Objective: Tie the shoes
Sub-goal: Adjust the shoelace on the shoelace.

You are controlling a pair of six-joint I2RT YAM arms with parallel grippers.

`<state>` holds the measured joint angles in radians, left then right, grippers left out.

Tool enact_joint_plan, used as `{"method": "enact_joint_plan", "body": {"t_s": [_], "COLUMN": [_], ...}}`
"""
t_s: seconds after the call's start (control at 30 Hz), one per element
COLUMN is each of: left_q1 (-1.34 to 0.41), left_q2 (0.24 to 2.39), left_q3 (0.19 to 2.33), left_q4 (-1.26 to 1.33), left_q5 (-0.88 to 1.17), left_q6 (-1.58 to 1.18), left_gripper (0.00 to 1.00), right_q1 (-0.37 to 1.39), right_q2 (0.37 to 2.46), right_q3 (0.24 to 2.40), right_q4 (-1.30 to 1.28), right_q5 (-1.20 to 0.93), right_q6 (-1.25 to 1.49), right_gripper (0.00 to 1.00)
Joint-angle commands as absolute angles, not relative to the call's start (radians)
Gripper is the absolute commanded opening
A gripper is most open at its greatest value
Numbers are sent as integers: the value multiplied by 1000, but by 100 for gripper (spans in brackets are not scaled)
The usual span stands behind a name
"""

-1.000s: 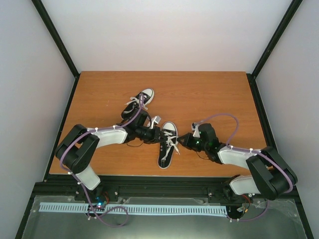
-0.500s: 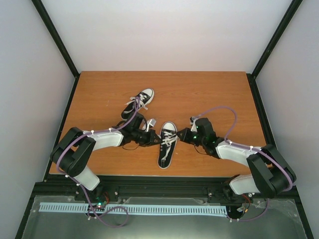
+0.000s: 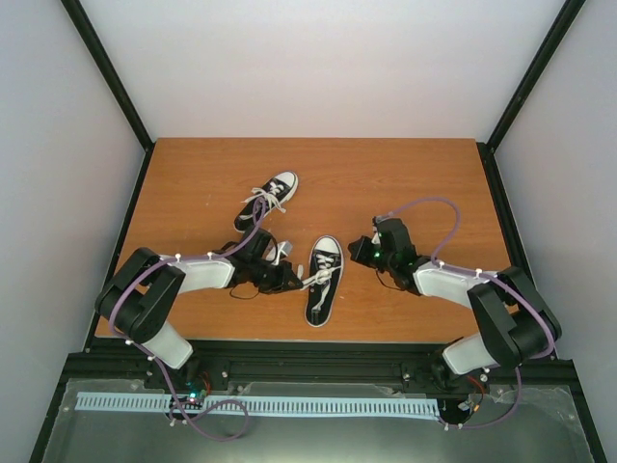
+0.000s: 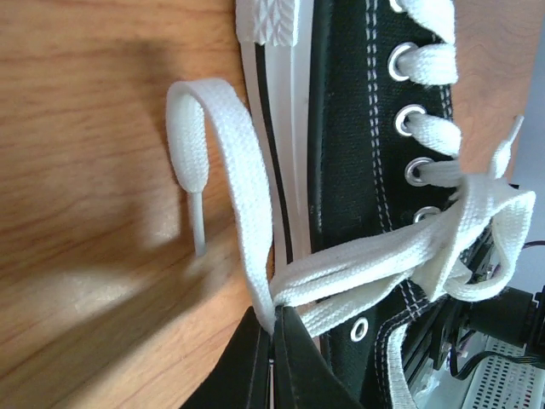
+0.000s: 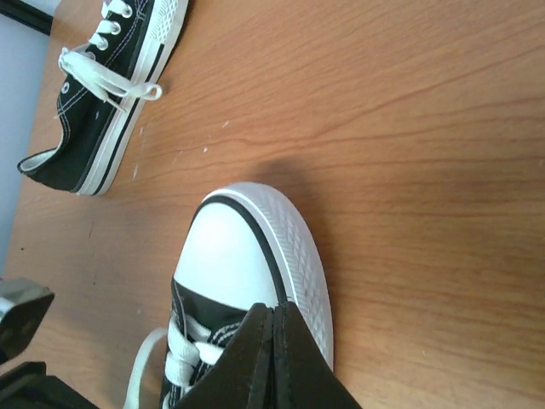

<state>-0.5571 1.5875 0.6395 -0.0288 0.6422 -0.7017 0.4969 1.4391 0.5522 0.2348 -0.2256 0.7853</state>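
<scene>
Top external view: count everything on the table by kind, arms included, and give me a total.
Black low-top sneakers: 2 (far one, near one)
Robot arms: 2 (left, right)
Total: 4

near shoe (image 4: pixel 341 153), left wrist view: cut by top and bottom edges; toe and heel out of frame
lace (image 4: pixel 247 221) beside near shoe: pinched stretch hidden between closed left gripper (image 4: pixel 274 336)
near shoe, right wrist view: only toe end showing; rest cut by bottom edge, partly behind right gripper (image 5: pixel 272 336)
right gripper's hold: nothing
far shoe (image 5: pixel 94 111), beyond near shoe: toe cut by top edge
knot on near shoe, top view: too small to tell
</scene>
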Motion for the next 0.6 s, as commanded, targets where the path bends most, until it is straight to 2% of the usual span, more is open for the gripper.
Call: {"method": "enact_joint_plan", "body": {"t_s": [0.0, 0.23, 0.43, 0.5, 0.57], "left_q1": [-549, -549, -549, -549, -549], "left_q2": [1584, 1581, 1594, 1597, 1599], "left_q3": [635, 646, 661, 662, 666], "left_q4": [-49, -17, 1, 14, 22], "left_q5": [634, 662, 680, 687, 688], "left_q6": [-674, -683, -675, -678, -677], "left_gripper": [1, 1, 1, 1, 1], "right_q1": [482, 479, 476, 471, 464], "right_q2": [1473, 1489, 1392, 1372, 1369], "right_q3": [610, 638, 520, 471, 430], "right_q4": [244, 269, 291, 319, 353], "right_q5": [-185, -314, -414, -440, -465], "right_q6": [760, 683, 643, 685, 738], "right_gripper": [3, 3, 37, 44, 46]}}
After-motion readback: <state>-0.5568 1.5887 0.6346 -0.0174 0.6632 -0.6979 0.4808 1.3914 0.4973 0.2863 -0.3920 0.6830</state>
